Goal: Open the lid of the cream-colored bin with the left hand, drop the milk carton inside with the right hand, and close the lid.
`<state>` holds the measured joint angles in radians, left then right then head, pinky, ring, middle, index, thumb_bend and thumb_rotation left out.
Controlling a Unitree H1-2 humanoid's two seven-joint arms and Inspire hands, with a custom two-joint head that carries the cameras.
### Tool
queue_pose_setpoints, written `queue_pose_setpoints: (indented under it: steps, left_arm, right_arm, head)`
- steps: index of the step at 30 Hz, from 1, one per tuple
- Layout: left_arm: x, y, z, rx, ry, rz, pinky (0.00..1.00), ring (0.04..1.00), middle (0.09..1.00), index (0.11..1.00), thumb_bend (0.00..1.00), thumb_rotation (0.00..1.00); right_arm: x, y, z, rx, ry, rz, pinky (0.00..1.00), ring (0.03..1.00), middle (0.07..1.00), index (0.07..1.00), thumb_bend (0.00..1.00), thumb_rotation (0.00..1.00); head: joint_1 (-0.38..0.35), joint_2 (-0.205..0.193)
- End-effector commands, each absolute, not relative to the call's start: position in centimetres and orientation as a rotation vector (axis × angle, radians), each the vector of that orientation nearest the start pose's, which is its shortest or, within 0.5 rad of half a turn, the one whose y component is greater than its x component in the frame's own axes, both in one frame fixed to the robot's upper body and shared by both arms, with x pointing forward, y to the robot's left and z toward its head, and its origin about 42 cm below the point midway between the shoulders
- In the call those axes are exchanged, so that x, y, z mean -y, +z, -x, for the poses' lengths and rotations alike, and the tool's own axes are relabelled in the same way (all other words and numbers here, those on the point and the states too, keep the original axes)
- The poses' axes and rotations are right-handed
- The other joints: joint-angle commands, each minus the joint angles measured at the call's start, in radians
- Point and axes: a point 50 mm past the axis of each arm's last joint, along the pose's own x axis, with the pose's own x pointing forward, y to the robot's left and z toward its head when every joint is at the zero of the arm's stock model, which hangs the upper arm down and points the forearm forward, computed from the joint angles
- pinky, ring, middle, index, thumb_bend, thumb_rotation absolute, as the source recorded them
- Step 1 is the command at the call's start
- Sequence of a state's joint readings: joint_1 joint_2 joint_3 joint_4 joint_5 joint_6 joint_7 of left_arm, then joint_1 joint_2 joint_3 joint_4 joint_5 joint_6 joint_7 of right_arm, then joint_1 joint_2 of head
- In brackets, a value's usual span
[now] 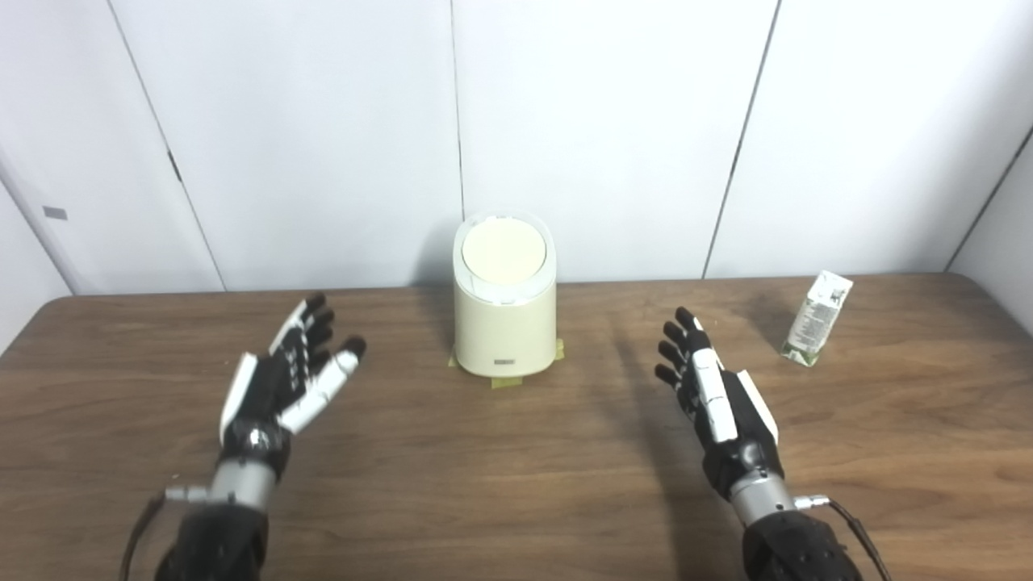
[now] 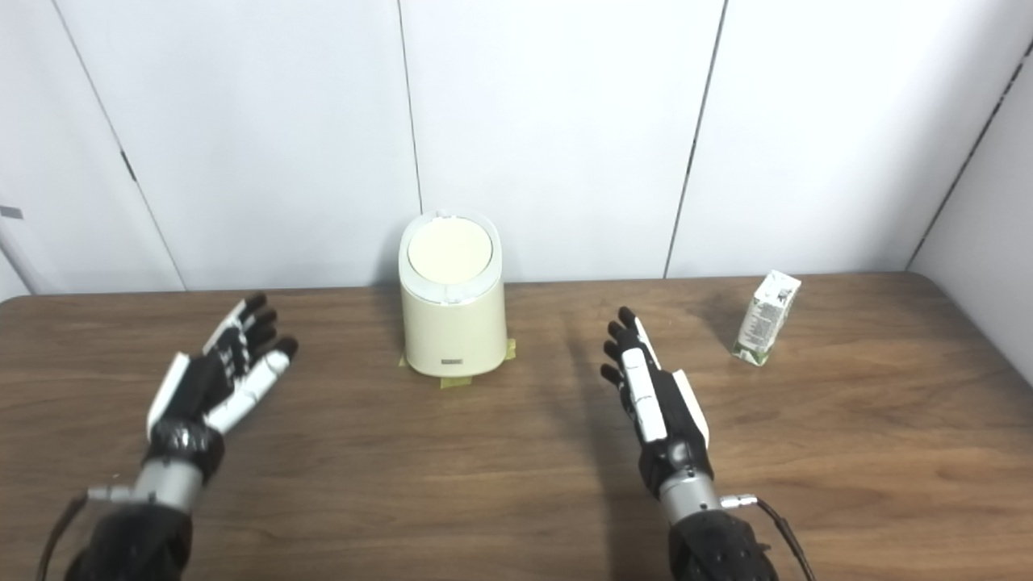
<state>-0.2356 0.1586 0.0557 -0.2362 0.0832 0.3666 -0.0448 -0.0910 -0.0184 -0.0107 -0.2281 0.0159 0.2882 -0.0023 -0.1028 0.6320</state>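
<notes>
Both hands, left hand [image 1: 278,379] and right hand [image 1: 714,395], are hovering open and empty either side of the bin [image 1: 504,323]; its lid [image 1: 503,250] seemingly closed. The milk carton [image 1: 817,318] is standing right of the bin, upright; a clumsy grasp could topple it.

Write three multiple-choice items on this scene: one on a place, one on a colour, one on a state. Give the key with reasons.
1. Where does the milk carton stand?
A. right of the bin
B. left of the bin
C. on the lid

2. What colour is the bin?
A. blue
B. cream
C. black

3. How is the lid?
A. open
B. missing
C. closed

Key: 1 A, the carton stands on the table beyond the right hand. 2 B, its body and lid are cream. 3 C, the lid lies flat on top while the left hand, fingers apart, holds nothing.
</notes>
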Motion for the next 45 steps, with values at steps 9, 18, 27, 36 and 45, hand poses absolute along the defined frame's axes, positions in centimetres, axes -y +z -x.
queue_pose_setpoints:
  steps: [9,18,27,36,45]
  left_arm:
    - [-23.2,31.6,-40.6,0.271,-0.107,-0.427,0.85,0.913,0.936,0.989,0.89,0.23]
    - [-20.1,36.3,-45.9,0.282,-0.199,-0.559,0.84,0.920,0.941,0.965,0.93,0.16]
    - [-16.0,40.0,-50.0,0.233,-0.289,-0.837,0.80,0.896,0.931,0.963,0.94,0.14]
    - [-11.8,40.8,-52.5,0.214,-0.347,-1.137,0.73,0.872,0.917,0.915,0.95,0.12]
    - [-9.3,39.5,-52.9,0.329,-0.336,-1.495,0.73,0.879,0.911,0.897,0.99,0.11]
  right_arm:
    - [21.0,17.8,-31.1,0.094,0.013,0.001,0.89,0.944,0.965,0.977,0.60,1.00]
    - [21.1,17.6,-31.0,0.092,0.019,0.009,0.90,0.947,0.971,0.983,0.60,1.00]
    - [20.8,17.3,-31.1,0.085,0.023,0.005,0.92,0.948,0.972,0.986,0.59,1.00]
    - [20.4,17.4,-31.3,0.092,0.025,-0.003,0.92,0.953,0.974,0.988,0.58,1.00]
    - [19.8,17.7,-31.5,0.102,0.020,-0.007,0.90,0.949,0.967,0.988,0.61,1.00]
  head:
    - [0.013,-0.011]
    - [0.022,-0.017]
    - [0.024,-0.021]
    - [0.026,-0.022]
    - [0.024,-0.019]
